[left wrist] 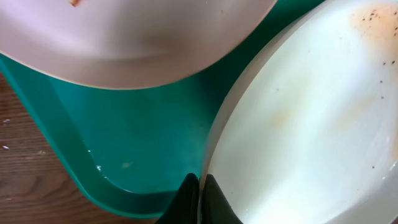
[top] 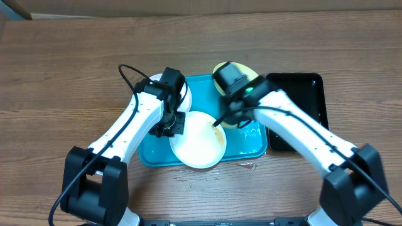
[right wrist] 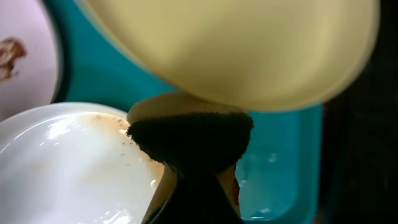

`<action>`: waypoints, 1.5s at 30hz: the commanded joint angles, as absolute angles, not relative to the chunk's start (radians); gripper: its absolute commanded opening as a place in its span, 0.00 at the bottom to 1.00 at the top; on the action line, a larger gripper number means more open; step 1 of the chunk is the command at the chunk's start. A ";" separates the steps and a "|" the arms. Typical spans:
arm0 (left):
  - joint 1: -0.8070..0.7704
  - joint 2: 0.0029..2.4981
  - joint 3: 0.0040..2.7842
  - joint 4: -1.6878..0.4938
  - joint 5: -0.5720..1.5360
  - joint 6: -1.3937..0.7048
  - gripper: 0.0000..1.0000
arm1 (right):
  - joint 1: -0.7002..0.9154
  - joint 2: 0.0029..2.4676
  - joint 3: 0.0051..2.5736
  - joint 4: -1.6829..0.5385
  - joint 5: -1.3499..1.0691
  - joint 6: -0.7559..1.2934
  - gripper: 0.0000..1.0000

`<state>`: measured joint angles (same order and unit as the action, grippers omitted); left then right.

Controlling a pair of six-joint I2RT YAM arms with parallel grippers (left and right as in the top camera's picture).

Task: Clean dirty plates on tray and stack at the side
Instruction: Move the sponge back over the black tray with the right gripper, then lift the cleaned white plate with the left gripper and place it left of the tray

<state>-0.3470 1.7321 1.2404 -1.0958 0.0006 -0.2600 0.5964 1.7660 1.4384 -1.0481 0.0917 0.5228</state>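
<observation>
Closest to us, the sponge (right wrist: 189, 134) is clenched in the right end effector (right wrist: 198, 186), its dark face touching the far right rim of the front white plate (top: 198, 141). That plate lies at the front of the blue tray (top: 248, 147), and the left end effector (left wrist: 198, 198) pinches its left rim. We judge that the faint brown film (right wrist: 106, 124) lies just left of the sponge, so the right arm is better placed to wipe.
</observation>
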 commanded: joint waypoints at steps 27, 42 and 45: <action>-0.354 1.596 1.466 -1.122 -0.239 -0.276 0.04 | 0.047 1.717 1.458 -1.193 -0.159 0.184 0.04; -0.615 1.616 1.472 -0.925 -0.678 -0.204 0.04 | -0.057 1.717 1.458 -1.184 -0.155 0.147 0.04; -0.658 1.646 1.472 -0.890 -0.754 -0.170 0.04 | -0.057 1.717 1.458 -1.183 -0.155 0.148 0.04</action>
<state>-0.6235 1.6222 1.4506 -0.9134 -0.6151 -0.2173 -0.0563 1.7432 1.4384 -1.1889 -0.1497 0.1635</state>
